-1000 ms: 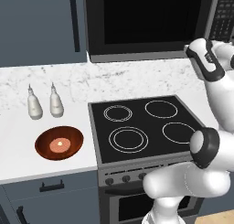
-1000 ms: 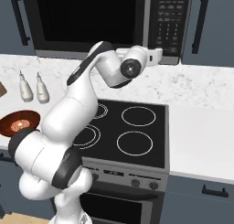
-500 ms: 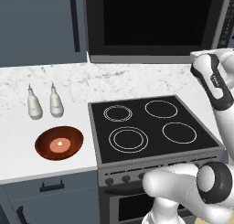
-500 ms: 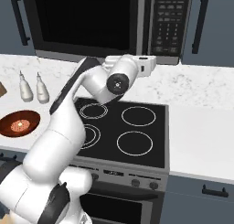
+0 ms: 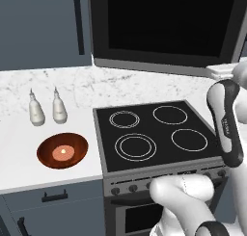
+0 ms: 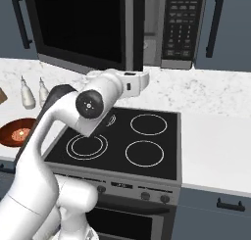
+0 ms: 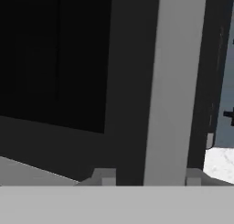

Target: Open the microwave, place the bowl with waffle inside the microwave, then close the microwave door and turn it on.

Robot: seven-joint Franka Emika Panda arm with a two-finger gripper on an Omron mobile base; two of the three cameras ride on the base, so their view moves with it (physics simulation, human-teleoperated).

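In the hand view the two finger tips [image 7: 104, 176] rise at the bottom with a clear gap between them, roughly half spread, and the pale grey upright edge strip of the microwave door [image 7: 176, 81] runs between them. Whether the tips press on that strip cannot be told. In the right base view the gripper [image 6: 138, 80] sits at the free right edge of the microwave door, just below the microwave.

The microwave door is swung part way out from the microwave [image 6: 184, 23]: in the right base view its right edge stands forward of the keypad strip, with a sliver of pale interior showing between door and keypad. The door's long axis runs left to right, its dark glass facing the room and angled a little towards the left. In the left base view the door [image 5: 164, 28] spans most of the microwave's width.

The bowl [image 5: 62, 150] sits flat on the white counter [image 5: 29, 158], well to the left of and below the microwave, just beside the left edge of the black stovetop [image 5: 154, 131]. The waffle [image 5: 63, 152] lies at the bowl's centre. Two small pale bottles [image 5: 47, 107] stand upright behind the bowl, nearer the wall. Bare counter surrounds the bowl in front and to its left; the stovetop under the microwave carries nothing.
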